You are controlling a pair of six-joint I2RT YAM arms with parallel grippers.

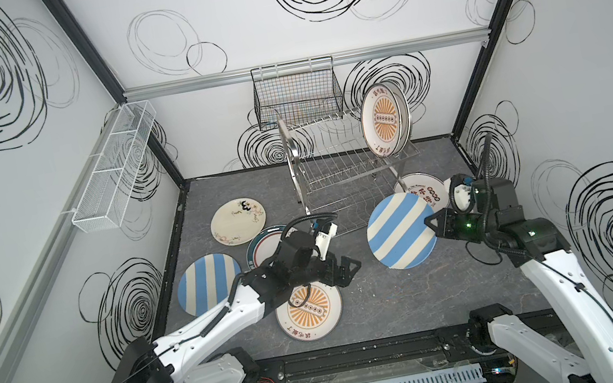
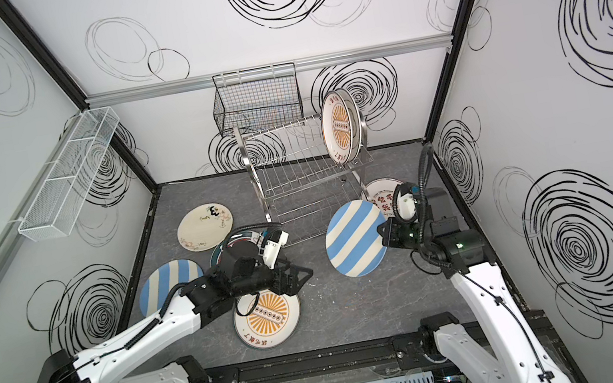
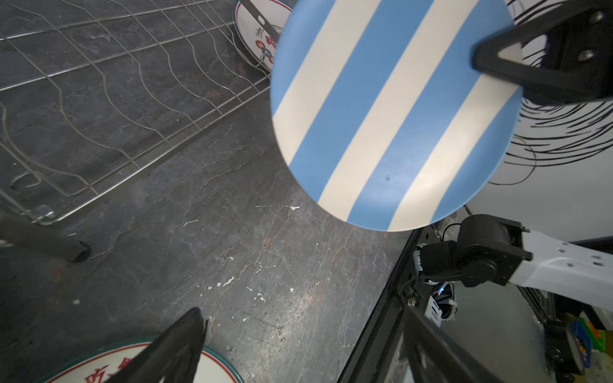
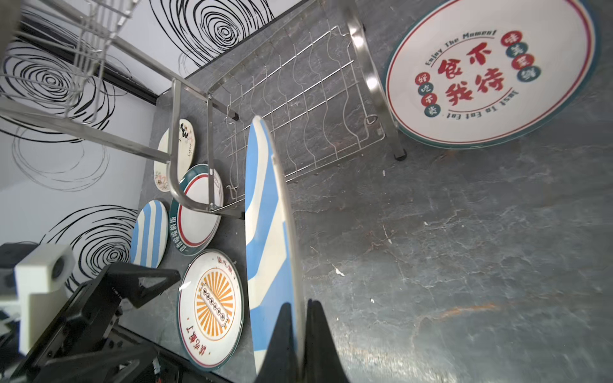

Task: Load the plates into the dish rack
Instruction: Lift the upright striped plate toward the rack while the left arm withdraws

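Note:
My right gripper (image 1: pixel 429 220) (image 4: pixel 300 305) is shut on the rim of a blue-cream striped plate (image 1: pixel 401 229) (image 2: pixel 356 237) (image 3: pixel 391 109) (image 4: pixel 268 238), which hangs tilted above the table in front of the dish rack (image 1: pixel 336 153) (image 2: pixel 291 161). An orange sunburst plate (image 1: pixel 385 120) stands upright at the rack's right end. My left gripper (image 1: pixel 351 267) (image 3: pixel 302 311) is open and empty, over a second sunburst plate (image 1: pixel 310 310) lying flat. Also flat on the table are a striped plate (image 1: pixel 208 282), a teal-rimmed plate (image 1: pixel 263 246), a flowered plate (image 1: pixel 238 221) and a character plate (image 1: pixel 422 190).
A black wire basket (image 1: pixel 296 91) hangs on the back wall behind the rack. A long white mesh tray (image 1: pixel 115 165) is fixed to the left wall. Patterned walls close in the dark table (image 1: pixel 391 305) on three sides.

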